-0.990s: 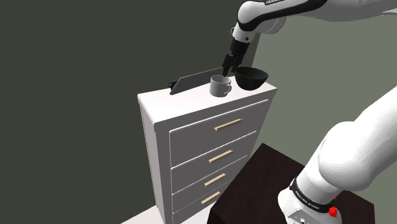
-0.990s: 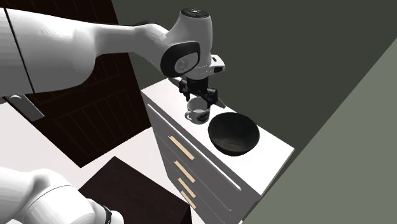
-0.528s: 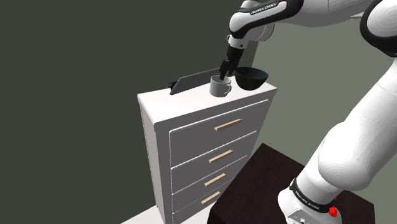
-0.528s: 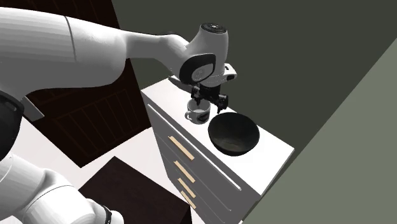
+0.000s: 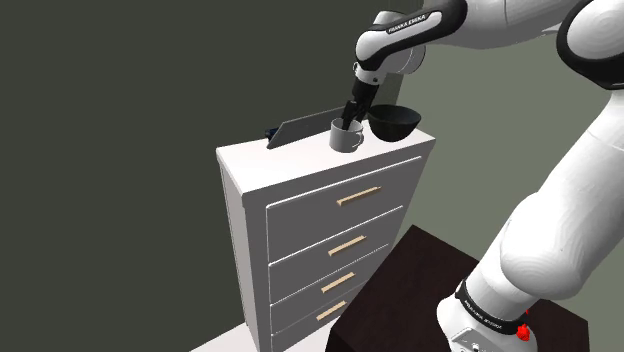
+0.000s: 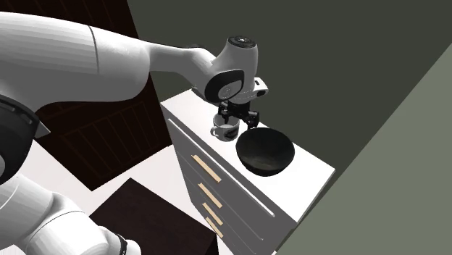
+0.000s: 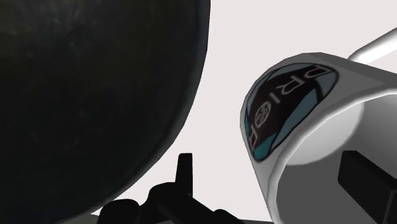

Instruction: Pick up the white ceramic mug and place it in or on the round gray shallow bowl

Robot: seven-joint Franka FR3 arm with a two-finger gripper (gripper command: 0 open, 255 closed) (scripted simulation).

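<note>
Mug [image 5: 346,137], white, stood just beside the dark bowl [image 5: 396,122], the gripper [image 5: 350,117] straddling its bowl-side wall with fingers [image 7: 184,168] apart, clasping nothing (grasping step, I judged); next called for closing, then lifting.

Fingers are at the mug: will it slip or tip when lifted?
The mug looks rigid and smooth-walled, so the fingers may slip on it. Its side handle probably unbalances it slightly. It stands close beside the bowl, so a nudge might knock them together.
</note>
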